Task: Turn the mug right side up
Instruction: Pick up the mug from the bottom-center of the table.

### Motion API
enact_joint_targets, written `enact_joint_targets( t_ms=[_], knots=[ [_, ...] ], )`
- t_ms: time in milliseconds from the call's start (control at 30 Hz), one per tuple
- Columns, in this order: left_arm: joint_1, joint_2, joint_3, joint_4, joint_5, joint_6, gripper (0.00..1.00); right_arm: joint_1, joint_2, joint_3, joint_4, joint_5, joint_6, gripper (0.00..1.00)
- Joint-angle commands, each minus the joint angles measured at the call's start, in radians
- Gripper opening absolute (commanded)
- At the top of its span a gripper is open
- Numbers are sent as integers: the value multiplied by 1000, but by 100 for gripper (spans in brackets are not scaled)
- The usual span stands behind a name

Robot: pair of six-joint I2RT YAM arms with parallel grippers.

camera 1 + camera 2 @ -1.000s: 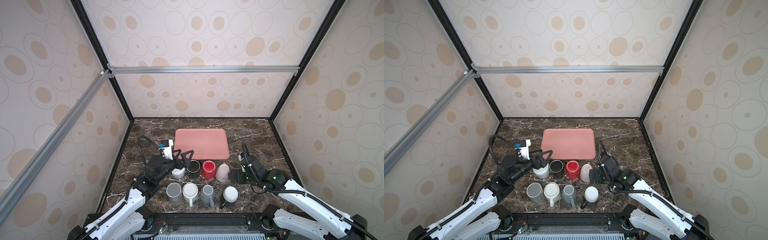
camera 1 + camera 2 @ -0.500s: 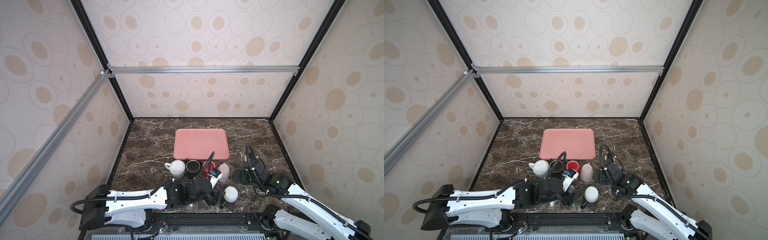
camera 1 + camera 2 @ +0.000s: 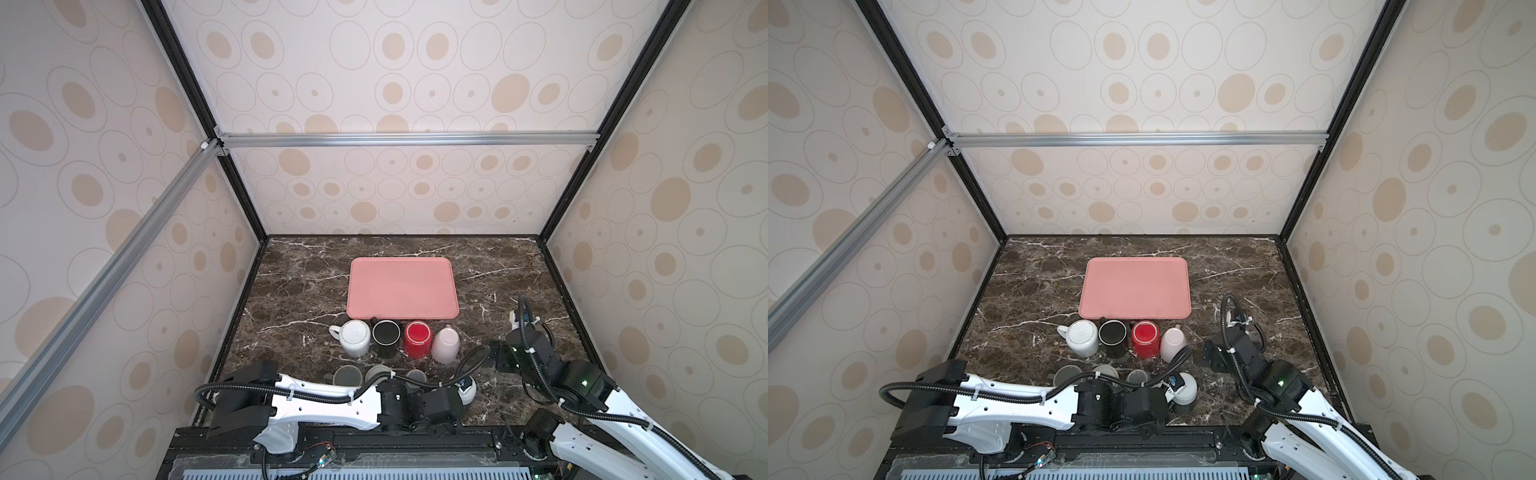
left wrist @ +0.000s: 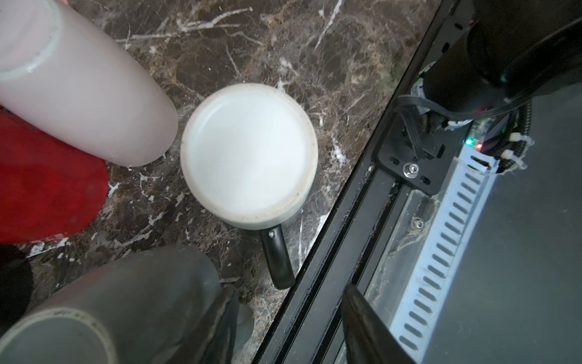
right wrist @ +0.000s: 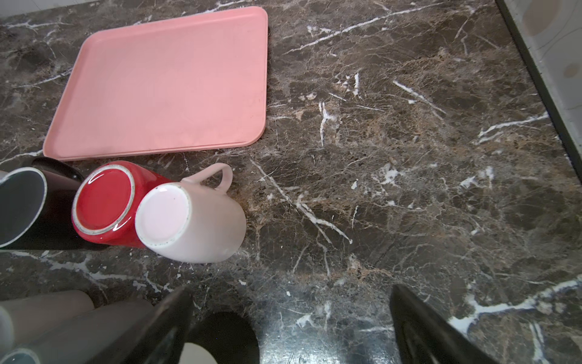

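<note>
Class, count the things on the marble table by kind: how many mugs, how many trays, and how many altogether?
Mugs: 8
Tray: 1
Total: 9

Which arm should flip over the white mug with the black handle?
Left. The left gripper is just above that upside-down white mug, jaws open by its handle. The right gripper, open, is over bare table near the pink mug.
</note>
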Motion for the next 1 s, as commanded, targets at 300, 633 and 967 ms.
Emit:
enact_joint_targets(
  t_ms=[300,633,967],
  knots=[
    [-12,135,98,-104,-73,-1,51,-1,-60,2,-42,12,17,100],
    [27,160,72,-19,-61,31,44,-2,-76,14,-60,32,16,100],
    [38,202,68,20,-64,71,34,-3,-82,3,-59,40,24,100]
  ],
)
